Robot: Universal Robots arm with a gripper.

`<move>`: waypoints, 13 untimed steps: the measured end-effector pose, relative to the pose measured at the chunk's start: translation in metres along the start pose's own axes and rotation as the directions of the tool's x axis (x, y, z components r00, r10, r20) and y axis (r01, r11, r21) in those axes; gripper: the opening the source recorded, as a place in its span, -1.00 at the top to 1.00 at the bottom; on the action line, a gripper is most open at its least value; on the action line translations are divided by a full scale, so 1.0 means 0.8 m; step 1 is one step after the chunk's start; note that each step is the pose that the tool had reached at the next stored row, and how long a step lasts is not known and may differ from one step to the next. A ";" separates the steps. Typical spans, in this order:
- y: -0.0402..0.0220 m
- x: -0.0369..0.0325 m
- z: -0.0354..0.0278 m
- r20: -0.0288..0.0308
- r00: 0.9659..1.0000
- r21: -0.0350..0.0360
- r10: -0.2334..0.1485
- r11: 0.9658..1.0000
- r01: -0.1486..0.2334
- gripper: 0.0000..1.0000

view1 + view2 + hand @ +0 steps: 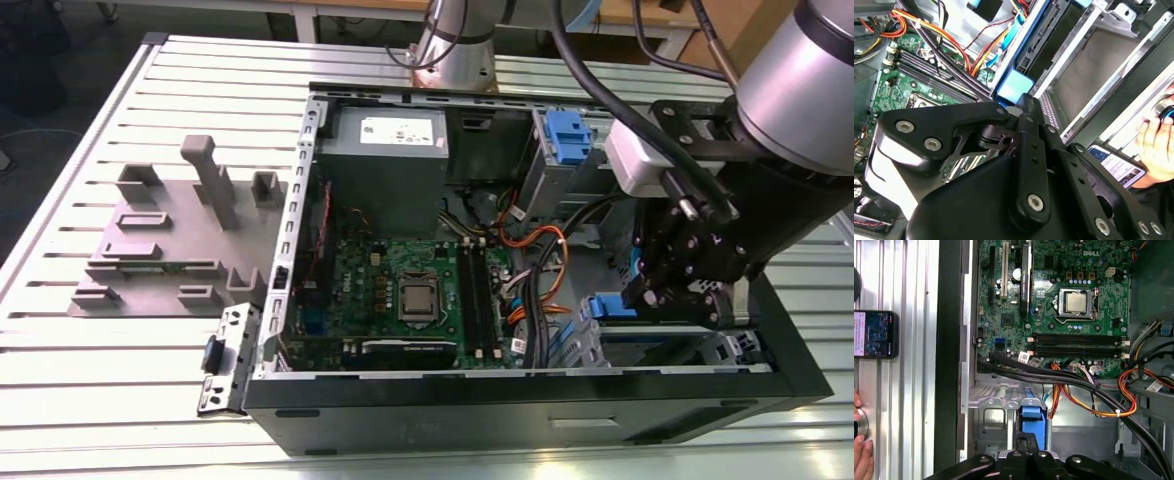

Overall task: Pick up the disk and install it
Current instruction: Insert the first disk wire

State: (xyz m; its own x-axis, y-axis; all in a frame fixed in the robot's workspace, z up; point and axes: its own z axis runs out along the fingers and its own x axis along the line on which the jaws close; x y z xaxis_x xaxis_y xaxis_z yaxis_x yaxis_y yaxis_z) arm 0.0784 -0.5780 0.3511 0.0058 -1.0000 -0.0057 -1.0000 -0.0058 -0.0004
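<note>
The ribbed metal table [107,400] carries an open computer case [534,410] lying on its side, with a grey rack of holders [167,235] standing right beside it toward the exterior view's left. Inside the case, the green circuit board [400,290] covers the floor, with the grey power supply [387,160] beyond it and a bundle of orange and black cables [1089,390] running beside the board. The robot arm [801,90] reaches down into the drive bay at the exterior view's right. The gripper [1026,447] sits low in that bay, its fingers [1026,130] drawn close together at the blue end of the disk [1033,422]; I cannot tell whether they actually clamp it. The disk sits in the metal bay next to the cables, its blue carrier facing the gripper, as both wrist views show. A second blue piece [566,135] sits higher up in the case near the power supply. Outside the case, a phone [875,334] lies on the table, and a person's hand [861,450] rests on a round knob close by.
</note>
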 end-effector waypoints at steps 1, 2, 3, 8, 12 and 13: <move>-0.0027 0.0000 0.0001 0.000 1.000 0.000 0.000 1.000 0.000 0.79; -0.0060 0.0000 0.0001 0.000 1.000 0.000 0.000 1.000 0.000 0.79; -0.0101 0.0000 0.0002 0.000 1.000 -0.001 0.000 1.000 0.000 0.79; -0.0326 0.0002 0.0007 0.000 1.000 -0.003 0.000 1.000 0.000 0.79; -0.0411 -0.0001 0.0008 0.000 1.000 -0.004 0.000 1.000 0.000 0.79; -0.0417 0.0000 0.0004 0.000 1.000 -0.004 0.000 1.000 0.000 0.79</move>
State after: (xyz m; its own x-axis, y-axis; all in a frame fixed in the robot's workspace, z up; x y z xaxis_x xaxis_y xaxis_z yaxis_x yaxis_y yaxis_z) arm 0.1117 -0.5778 0.3508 0.0057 -1.0000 -0.0053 -1.0000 -0.0058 0.0037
